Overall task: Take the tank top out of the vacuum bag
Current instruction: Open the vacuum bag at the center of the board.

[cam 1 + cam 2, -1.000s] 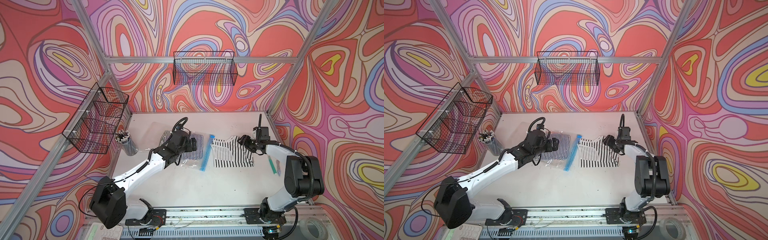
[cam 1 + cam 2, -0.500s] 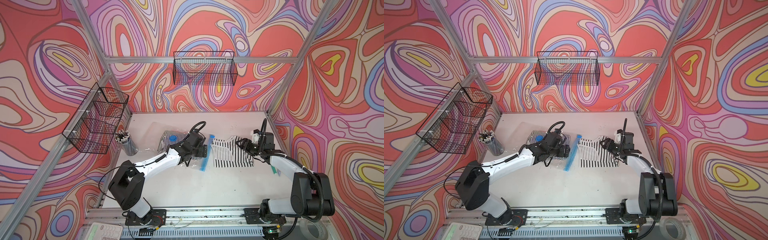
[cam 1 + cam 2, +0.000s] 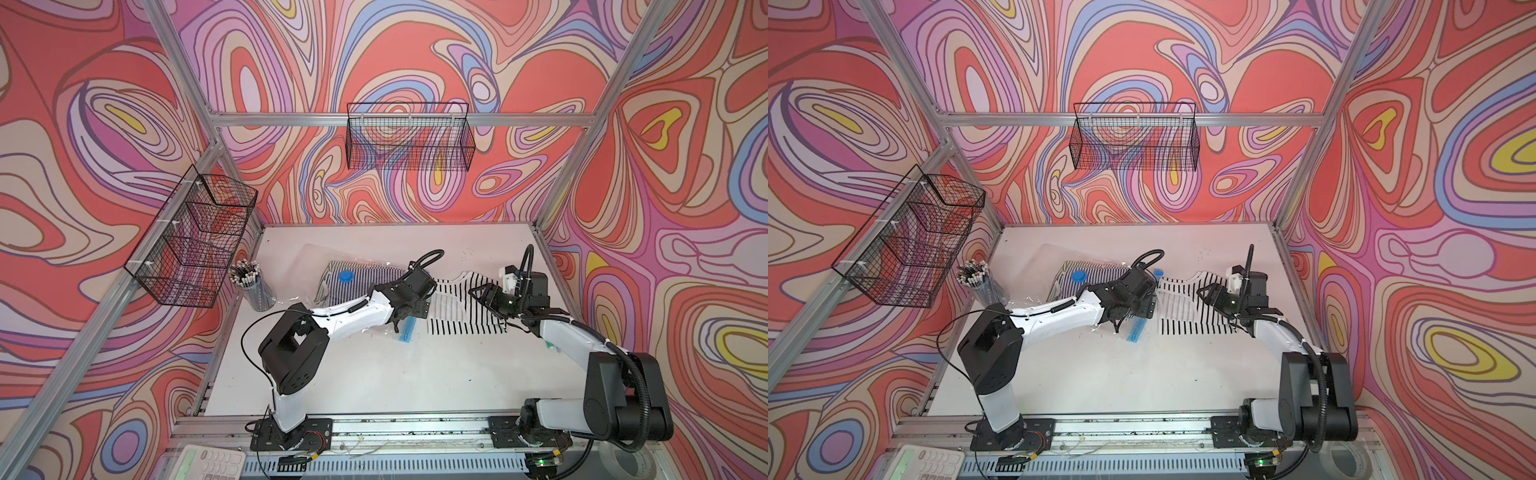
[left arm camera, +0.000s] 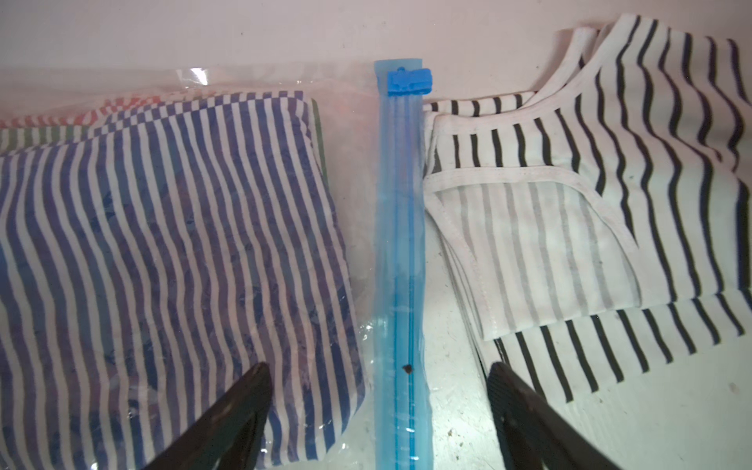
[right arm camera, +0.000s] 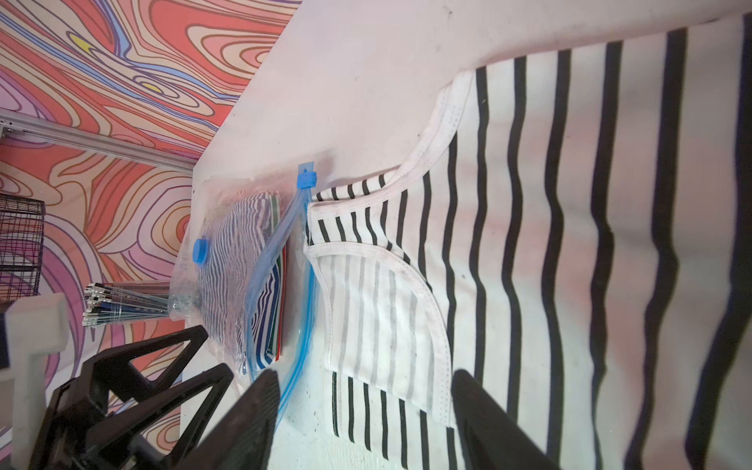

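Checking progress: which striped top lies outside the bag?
The black-and-white top, spread on the table beside the zip strip. The blue-striped top is folded inside the clear vacuum bag.

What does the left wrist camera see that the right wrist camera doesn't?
Only the left wrist view: very little extra, just a dark speck on the zip strip.

Only the right wrist view: the round blue valve cap, the cup of pens, the swirly wall and a wire basket.

Both: the vacuum bag with striped clothes inside, its blue slider, and the black-and-white tank top lying outside the bag on the table. Each view also shows its own gripper open: left gripper, right gripper.
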